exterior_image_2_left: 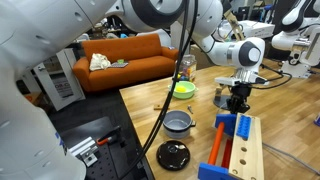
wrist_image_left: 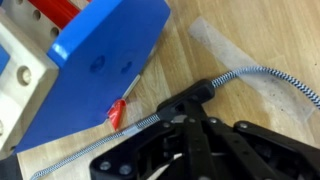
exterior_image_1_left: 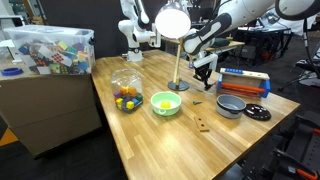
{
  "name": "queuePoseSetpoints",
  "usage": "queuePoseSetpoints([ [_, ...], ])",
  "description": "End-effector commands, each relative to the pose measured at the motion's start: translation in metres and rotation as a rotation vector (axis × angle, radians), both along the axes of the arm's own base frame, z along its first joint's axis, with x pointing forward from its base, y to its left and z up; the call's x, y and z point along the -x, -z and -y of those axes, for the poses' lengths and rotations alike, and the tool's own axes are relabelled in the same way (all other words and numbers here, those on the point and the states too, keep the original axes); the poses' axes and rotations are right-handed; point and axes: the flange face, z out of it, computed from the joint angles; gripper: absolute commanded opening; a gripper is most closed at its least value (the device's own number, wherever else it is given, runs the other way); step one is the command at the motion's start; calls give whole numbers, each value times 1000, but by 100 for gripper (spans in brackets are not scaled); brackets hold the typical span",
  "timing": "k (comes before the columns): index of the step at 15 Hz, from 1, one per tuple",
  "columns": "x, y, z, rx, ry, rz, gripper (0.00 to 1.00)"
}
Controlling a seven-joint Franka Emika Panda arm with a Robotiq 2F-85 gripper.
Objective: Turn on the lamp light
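Note:
The lamp [exterior_image_1_left: 172, 20] stands on the wooden table, its round shade glowing bright white above a thin stem and a small round base [exterior_image_1_left: 178, 87]. Its braided cord [wrist_image_left: 262, 74] runs across the table in the wrist view, with a black inline piece [wrist_image_left: 200, 92] on it. My gripper [exterior_image_1_left: 205, 68] is low over the table to the right of the lamp base, and it also shows in an exterior view [exterior_image_2_left: 238, 100]. In the wrist view its fingers [wrist_image_left: 190, 120] are together, with their tips right at the black piece on the cord.
A wooden toy bench with blue ends and an orange bar [exterior_image_1_left: 245, 83] lies close beside my gripper. A green bowl [exterior_image_1_left: 166, 103], a grey bowl [exterior_image_1_left: 231, 104], a black lid [exterior_image_1_left: 258, 113], a clear container of coloured pieces [exterior_image_1_left: 126, 92] and a small wooden block [exterior_image_1_left: 203, 123] sit on the table.

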Motion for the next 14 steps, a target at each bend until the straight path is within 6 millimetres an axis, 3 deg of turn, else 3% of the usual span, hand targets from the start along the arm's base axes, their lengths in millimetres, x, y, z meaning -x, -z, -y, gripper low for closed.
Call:
queuePoseSetpoints([
  [1, -2, 1, -2, -23, 26, -16, 0],
  [7, -5, -5, -1, -12, 28, 9, 0],
  [14, -17, -49, 5, 20, 4, 134, 0],
])
